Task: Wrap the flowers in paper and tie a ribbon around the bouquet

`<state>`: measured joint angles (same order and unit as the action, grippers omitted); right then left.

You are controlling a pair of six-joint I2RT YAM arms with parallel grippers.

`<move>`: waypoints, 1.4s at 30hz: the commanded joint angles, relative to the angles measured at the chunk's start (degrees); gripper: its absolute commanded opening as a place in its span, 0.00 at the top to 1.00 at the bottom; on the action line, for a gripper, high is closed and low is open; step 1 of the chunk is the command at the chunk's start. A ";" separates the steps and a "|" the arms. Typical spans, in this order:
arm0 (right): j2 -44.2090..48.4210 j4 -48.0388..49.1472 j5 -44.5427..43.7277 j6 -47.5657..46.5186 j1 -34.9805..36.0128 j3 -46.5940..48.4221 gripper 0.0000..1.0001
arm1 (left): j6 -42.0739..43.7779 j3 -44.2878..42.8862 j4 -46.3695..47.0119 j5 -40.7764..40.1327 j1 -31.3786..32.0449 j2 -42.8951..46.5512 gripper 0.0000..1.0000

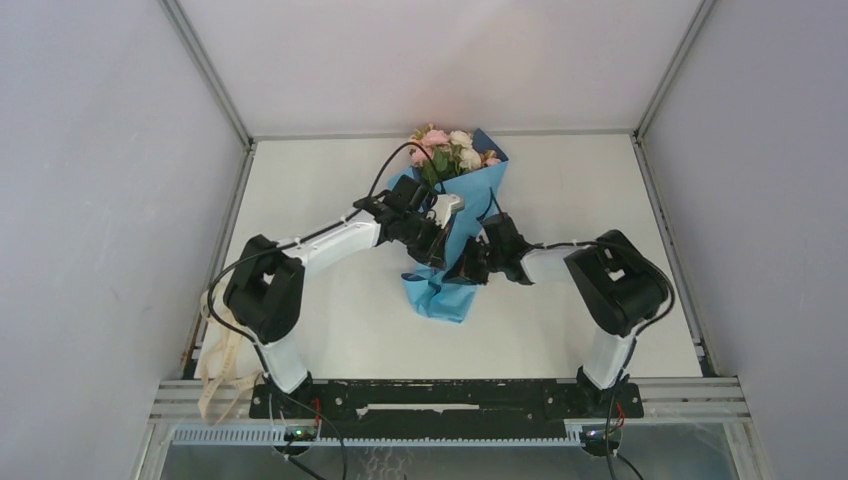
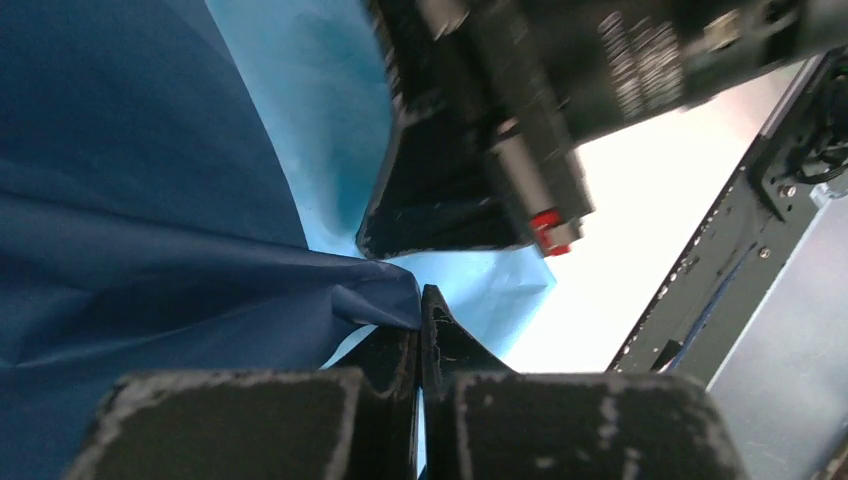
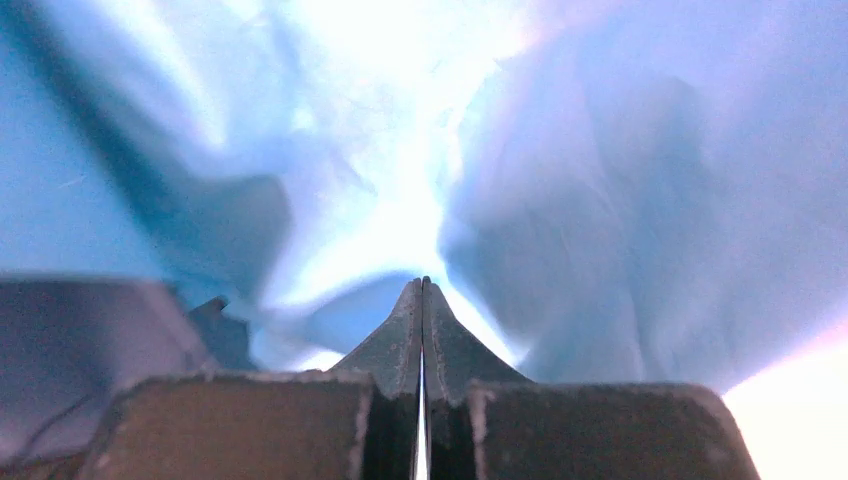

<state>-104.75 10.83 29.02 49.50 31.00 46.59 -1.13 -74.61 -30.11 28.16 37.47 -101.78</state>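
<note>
Left gripper [image 2: 422, 310]: jaws clenched on a dark fold of thin blue paper [image 2: 150, 200]. Right gripper [image 3: 421, 290]: jaws pressed together amid blurred paper; no pinch could be made out. Bouquet [image 1: 478, 190] lay on white table [image 1: 320, 200], flowers [image 1: 450, 150] toward 12 o'clock, stems hidden, tail crumpled. Cream ribbon [image 1: 218, 368] hung at 8 o'clock. Grey walls [image 1: 100, 200] enclosed it.

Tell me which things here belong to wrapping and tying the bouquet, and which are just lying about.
Belong to the job:
- bunch of pink and cream roses
- blue paper sheet wrapped round the stems
- narrow cream-beige ribbon, hanging at the table's near left corner

Not part of it:
- black cables
- black base rail
- white table
</note>
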 commanded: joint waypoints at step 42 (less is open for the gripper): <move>14.42 -8.10 8.30 -21.35 -17.25 12.90 0.08 | 31.16 1.90 -1.28 -6.60 13.06 -6.33 1.00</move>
<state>-85.69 3.16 35.11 29.78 11.55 54.00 28.36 -72.95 -31.18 22.57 50.24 -108.01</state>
